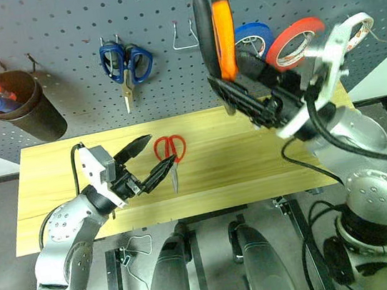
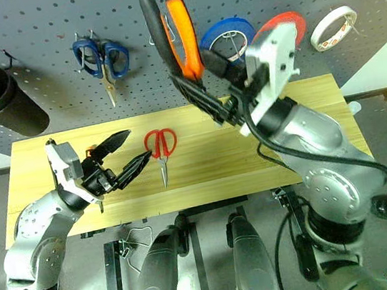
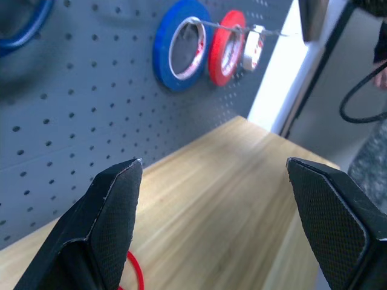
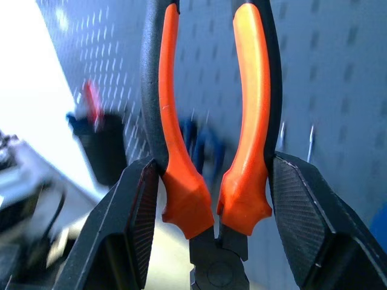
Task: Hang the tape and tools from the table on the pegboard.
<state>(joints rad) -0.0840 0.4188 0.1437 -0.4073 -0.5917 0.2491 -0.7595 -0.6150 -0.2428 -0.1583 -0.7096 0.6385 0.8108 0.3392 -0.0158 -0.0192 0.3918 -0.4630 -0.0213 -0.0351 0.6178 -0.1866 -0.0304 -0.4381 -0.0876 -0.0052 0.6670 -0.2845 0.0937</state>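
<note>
My right gripper (image 1: 246, 83) is shut on the pliers (image 1: 221, 33) just above their joint. It holds them raised in front of the dark grey pegboard (image 1: 53, 20), with the orange-and-black handles (image 4: 181, 181) pointing up. The red-handled scissors (image 1: 172, 159) lie flat on the wooden table (image 1: 253, 158), blades toward the front edge. My left gripper (image 1: 159, 150) hovers open just left of the scissors, with nothing between its fingers (image 3: 115, 205). The white tape (image 2: 319, 35) hangs on a hook at the pegboard's far right.
On the pegboard hang blue-handled scissors (image 1: 126, 62), a blue roll (image 1: 254, 35) and a red-orange roll (image 1: 294, 38). A dark cup (image 1: 22, 104) at the left holds a red-handled screwdriver. A bare wire hook (image 1: 182, 38) sits just left of the raised pliers.
</note>
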